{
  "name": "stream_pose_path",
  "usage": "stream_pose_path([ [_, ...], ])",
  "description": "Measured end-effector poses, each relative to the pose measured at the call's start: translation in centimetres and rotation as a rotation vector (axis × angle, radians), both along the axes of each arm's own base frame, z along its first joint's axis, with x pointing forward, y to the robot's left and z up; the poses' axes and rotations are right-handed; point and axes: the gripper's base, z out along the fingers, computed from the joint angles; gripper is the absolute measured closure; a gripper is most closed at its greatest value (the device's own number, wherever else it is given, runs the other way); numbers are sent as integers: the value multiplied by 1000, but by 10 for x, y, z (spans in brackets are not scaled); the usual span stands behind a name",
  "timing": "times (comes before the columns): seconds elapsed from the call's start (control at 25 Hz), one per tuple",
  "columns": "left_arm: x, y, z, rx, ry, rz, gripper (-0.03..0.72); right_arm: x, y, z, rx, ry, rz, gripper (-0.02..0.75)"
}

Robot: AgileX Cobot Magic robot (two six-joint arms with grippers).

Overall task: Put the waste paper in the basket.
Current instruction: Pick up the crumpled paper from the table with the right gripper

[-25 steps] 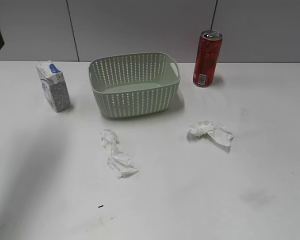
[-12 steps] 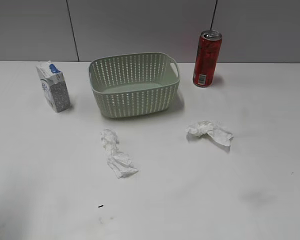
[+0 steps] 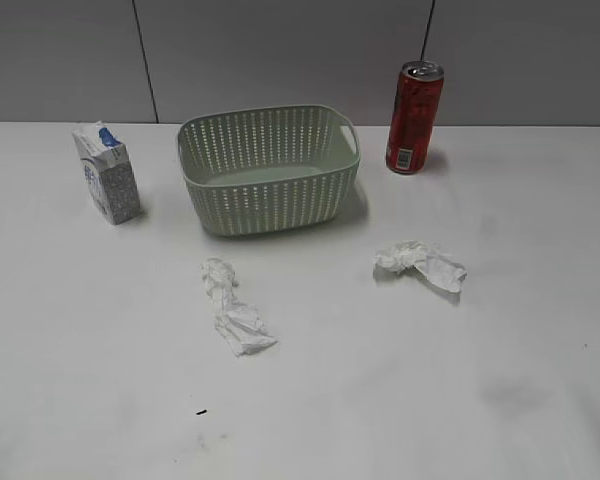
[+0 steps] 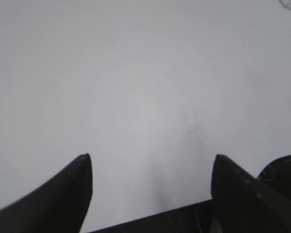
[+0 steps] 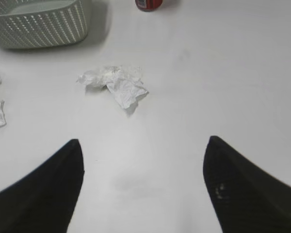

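On the far left of my exterior view the blue-and-white patterned packet (image 3: 107, 173) stands upright on the white worktop (image 3: 500, 330), clear of any reach. My left hand (image 4: 152, 167) hangs spread open over bare surface, holding nothing. The long twisted white tissue wad (image 3: 234, 308) lies in front of the pale sage-green slotted plastic basket (image 3: 268, 168), which looks empty, so I judge nothing is binned yet. The shorter crumpled white wad (image 5: 115, 85) sits ahead of my right hand (image 5: 143, 155), also spread open and empty, placed for a straight approach. The tall red can (image 3: 414, 117) stands beside the basket's right end, a possible snag on the carry.
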Motion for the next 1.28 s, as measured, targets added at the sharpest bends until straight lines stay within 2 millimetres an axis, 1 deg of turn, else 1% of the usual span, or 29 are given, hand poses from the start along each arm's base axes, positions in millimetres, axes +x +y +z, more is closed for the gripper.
stream_pose_path([
  [0.2,-31,6,-1,-53,-218,20,127,50,14,-5,19,160,-1,158],
  [0.32,-45,8,1,-77,-318,26,127,79,25,-14,1,265,19,158],
  [0.44,-57,11,1,-94,-391,36,127,104,39,-20,-13,314,51,158],
  [0.48,-61,13,1,-100,-415,48,127,111,44,-20,-14,317,61,158],
  [0.56,-67,16,1,-113,-457,77,127,124,56,-27,-31,342,91,158],
  [0.64,-72,17,1,-124,-482,98,127,133,69,-33,-65,353,132,158],
  [0.84,-72,18,1,-126,-485,105,127,153,105,-58,-142,396,229,160],
  [0.96,-72,18,1,-128,-485,107,127,167,121,-72,-187,411,250,160],
  [1.12,-72,18,1,-129,-485,108,127,184,130,-91,-225,434,257,164],
  [1.2,-72,18,1,-129,-485,108,128,190,131,-101,-257,442,265,164],
  [1.28,-72,18,1,-129,-485,108,127,193,132,-116,-290,460,271,164],
])
